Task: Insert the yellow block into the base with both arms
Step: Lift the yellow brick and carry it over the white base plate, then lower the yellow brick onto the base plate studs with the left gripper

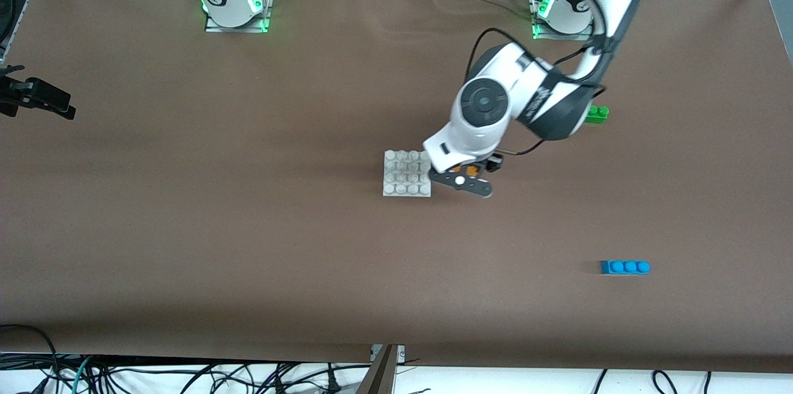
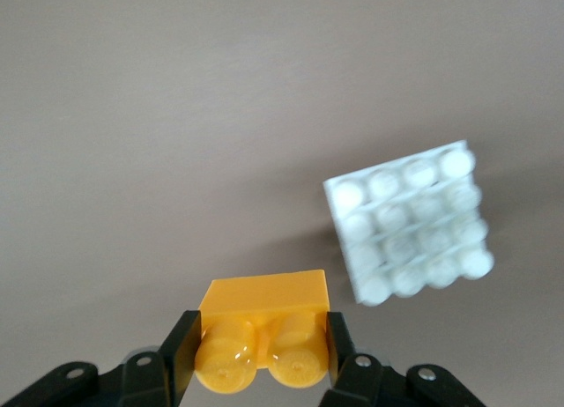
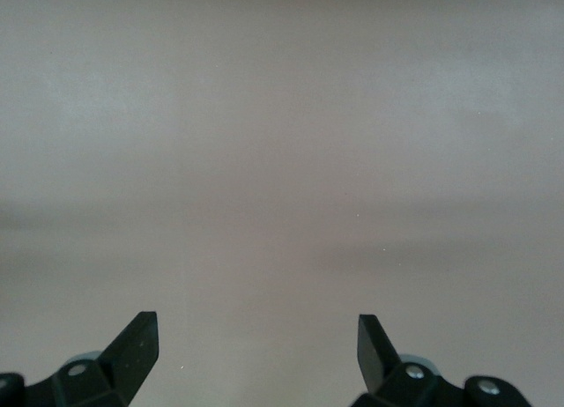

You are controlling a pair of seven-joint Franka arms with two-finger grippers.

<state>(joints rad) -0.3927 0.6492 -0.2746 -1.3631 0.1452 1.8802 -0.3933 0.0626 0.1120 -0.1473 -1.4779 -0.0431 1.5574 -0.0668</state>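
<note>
My left gripper is shut on the yellow block and holds it well above the table, beside the white studded base on the side toward the left arm's end. In the left wrist view the fingers clamp the block at its two ends, studs toward the camera, and the base lies apart from it on the brown table. The left arm's wrist hides most of the block in the front view. My right gripper is open and empty over bare table; that arm waits.
A green two-stud brick lies partly hidden by the left arm's elbow. A blue three-stud brick lies nearer the front camera, toward the left arm's end. My black right gripper juts in at the right arm's end of the table.
</note>
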